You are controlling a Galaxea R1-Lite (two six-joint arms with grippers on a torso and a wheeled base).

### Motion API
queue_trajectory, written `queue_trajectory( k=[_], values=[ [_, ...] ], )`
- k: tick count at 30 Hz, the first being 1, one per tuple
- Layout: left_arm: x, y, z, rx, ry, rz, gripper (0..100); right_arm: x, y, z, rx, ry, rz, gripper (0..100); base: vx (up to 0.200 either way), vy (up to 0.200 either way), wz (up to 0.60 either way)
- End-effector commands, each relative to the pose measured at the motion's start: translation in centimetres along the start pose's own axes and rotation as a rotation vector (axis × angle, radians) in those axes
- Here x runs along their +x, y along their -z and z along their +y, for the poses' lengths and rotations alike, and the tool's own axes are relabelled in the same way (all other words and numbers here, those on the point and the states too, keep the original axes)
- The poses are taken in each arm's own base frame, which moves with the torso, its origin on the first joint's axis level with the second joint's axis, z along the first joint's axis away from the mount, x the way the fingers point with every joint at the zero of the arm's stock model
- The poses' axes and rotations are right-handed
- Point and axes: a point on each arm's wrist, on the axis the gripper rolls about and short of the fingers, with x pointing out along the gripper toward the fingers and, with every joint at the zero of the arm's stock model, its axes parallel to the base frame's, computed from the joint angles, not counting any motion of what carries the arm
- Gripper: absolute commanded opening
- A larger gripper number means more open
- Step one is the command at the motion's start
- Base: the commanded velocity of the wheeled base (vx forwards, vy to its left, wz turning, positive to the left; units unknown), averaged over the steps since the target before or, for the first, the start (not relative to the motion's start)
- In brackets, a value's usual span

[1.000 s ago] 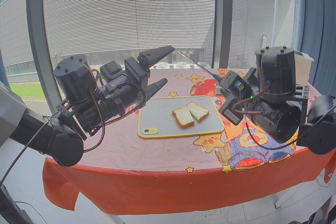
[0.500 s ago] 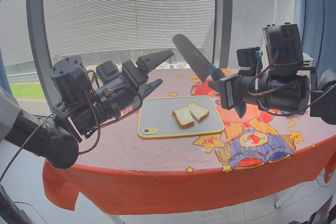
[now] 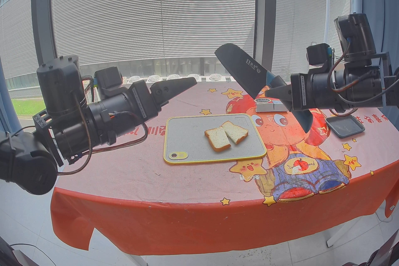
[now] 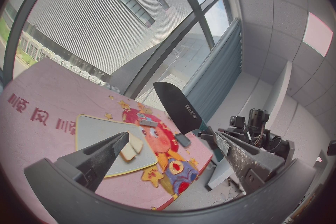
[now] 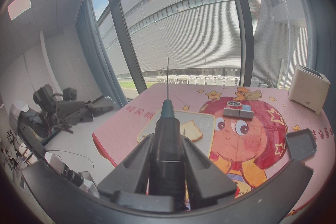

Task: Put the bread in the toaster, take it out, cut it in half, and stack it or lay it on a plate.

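Two bread halves [image 3: 226, 135] lie side by side on the grey cutting board [image 3: 187, 144] in the middle of the table; they also show as bread halves [image 4: 131, 147] and bread halves [image 5: 190, 130]. My right gripper [image 3: 291, 107] hovers above the table to the right of the board, shut on the handle of a black knife [image 3: 243, 69] whose blade points up and left. The knife handle [image 5: 167, 137] sits between the right gripper [image 5: 167, 142] fingers. My left gripper [image 3: 183, 84] hangs left of the board, open and empty, as the left gripper [image 4: 171, 135] shows.
A small dark square plate [image 3: 345, 125] sits at the right of the table, seen too as the plate [image 5: 301, 144]. A white toaster [image 5: 308, 88] stands at the far right corner. A small grey block [image 3: 270, 105] lies behind the board. The tablecloth hangs over the front edge.
The right arm rose and swung right with the knife, turning the blade flat-on and uncovering the dark plate. The left arm pulled back left and rolled its gripper.
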Motion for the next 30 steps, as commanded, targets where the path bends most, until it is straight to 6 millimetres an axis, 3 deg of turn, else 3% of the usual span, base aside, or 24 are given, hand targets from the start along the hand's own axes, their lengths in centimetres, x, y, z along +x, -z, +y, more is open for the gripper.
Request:
queue_trajectory(
  k=[1,5,8,9,22,30],
  values=[
    [-1.8,-3.7,-2.4,0.134,-0.014,-0.038,100,0.4,2.9,0.8,-0.04,-0.019,0.097,0,0.0,0.0,0.0],
    [-1.6,-4.8,-3.3,0.18,-0.004,-0.041,100,1.2,3.6,2.3,-0.066,0.003,0.116,0,0.0,0.0,0.0],
    [-1.3,-5.1,-3.6,0.197,0.009,-0.05,100,2.8,4.8,2.4,-0.081,0.076,0.161,0,0.0,0.0,0.0],
    [-0.9,-5.0,-3.4,0.207,0.01,-0.04,0,3.9,5.7,2.1,-0.092,0.158,0.185,0,0.0,0.0,0.0],
    [3.2,-3.0,-0.5,0.362,0.118,0.121,0,6.6,7.5,1.3,-0.088,0.195,0.147,0,0.0,0.0,0.0],
    [5.9,-1.6,2.3,0.445,0.118,0.113,0,7.5,8.1,0.9,-0.091,0.205,0.163,0,0.0,0.0,0.0]
  ],
)
